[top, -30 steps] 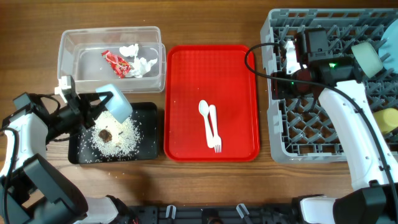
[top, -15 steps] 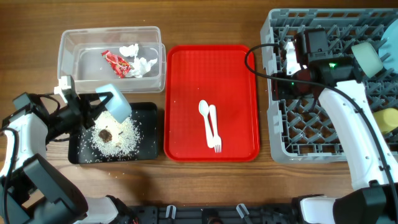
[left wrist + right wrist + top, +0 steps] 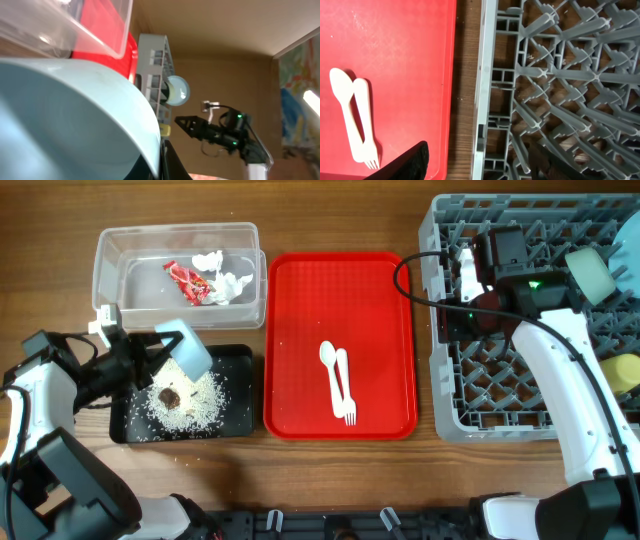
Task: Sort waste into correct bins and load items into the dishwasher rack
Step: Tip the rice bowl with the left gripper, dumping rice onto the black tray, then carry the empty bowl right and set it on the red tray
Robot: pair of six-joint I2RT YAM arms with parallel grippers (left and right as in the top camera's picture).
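My left gripper (image 3: 150, 352) is shut on the rim of a pale blue bowl (image 3: 187, 347), held tilted over the black tray (image 3: 236, 412); the bowl fills the lower left of the left wrist view (image 3: 65, 120). White rice crumbs with a brown bit (image 3: 180, 397) lie in the black tray. The clear tub (image 3: 120, 265) holds a red wrapper (image 3: 187, 281) and white tissue (image 3: 226, 277). The white spoon and fork (image 3: 339, 382) lie on the red serving tray (image 3: 300, 330), also in the right wrist view (image 3: 356, 117). My right gripper (image 3: 447, 318) is open and empty over the grey rack's left edge (image 3: 485, 90).
The rack (image 3: 530, 400) holds a pale blue dish standing at its back right (image 3: 592, 274) and a yellow cup at its right edge (image 3: 625, 370). A few rice grains lie on the wood in front of the black tray (image 3: 185, 450).
My left gripper and the bowl have not moved. The right arm has not moved.
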